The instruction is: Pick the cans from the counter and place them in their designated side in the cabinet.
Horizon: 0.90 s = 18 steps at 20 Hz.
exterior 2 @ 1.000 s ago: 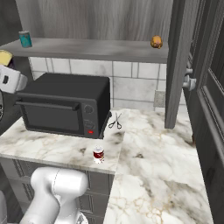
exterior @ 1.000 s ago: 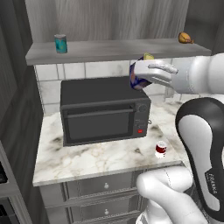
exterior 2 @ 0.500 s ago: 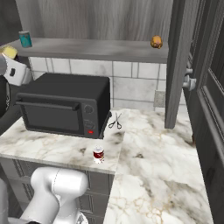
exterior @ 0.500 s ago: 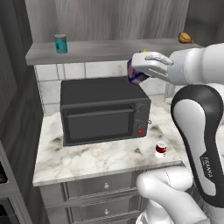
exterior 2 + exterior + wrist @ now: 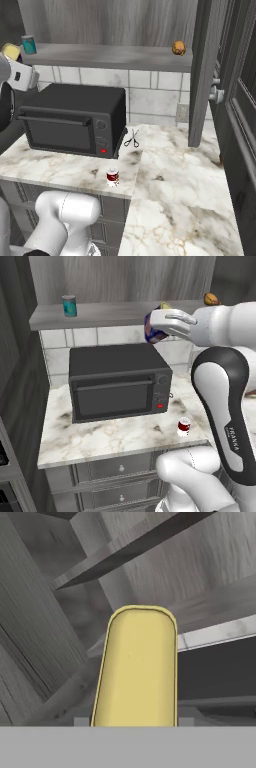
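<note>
1. Fingers [image 5: 156, 326] clamped on the yellow-topped can [image 5: 151, 329], which has drifted left since a second ago and is up level with the cabinet shelf [image 5: 115, 313].
2. So it's basically ready to go onto its side.
3. Red can [image 5: 184, 426] waits on the table [image 5: 100, 436].
4. Further back: teal can [image 5: 69, 306] at the shelf's left end.

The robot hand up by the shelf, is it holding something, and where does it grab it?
Yes. The gripper holds the can with the yellow top, squeezed by its dark blue sides, just above the microwave.
</note>
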Tool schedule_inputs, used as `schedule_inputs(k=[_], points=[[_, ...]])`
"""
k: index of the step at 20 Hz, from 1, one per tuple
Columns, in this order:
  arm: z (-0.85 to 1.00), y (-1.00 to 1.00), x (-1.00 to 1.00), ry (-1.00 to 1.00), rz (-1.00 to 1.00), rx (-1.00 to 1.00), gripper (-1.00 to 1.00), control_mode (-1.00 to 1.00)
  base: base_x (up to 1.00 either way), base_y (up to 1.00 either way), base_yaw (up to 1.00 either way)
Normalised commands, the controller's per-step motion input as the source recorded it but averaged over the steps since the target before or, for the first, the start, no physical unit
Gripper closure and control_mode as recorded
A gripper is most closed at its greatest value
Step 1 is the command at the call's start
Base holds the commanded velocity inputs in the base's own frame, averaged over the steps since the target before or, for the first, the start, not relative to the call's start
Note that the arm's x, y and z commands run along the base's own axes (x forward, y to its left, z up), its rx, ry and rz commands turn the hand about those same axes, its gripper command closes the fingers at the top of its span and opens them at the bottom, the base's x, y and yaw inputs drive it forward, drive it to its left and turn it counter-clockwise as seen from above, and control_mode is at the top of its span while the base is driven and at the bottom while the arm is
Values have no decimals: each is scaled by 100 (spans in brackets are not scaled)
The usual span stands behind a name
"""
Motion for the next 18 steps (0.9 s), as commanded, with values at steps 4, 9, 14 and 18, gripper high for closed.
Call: schedule_inputs(k=[4,9,14,18], points=[[13,0,13,-4,0,1,100,-100,0,0,0],[10,0,18,-3,1,1,100,-100,0,0,0],[7,0,16,-3,0,0,100,-100,0,0,0],[10,0,14,-3,0,0,100,-100,0,0,0]])
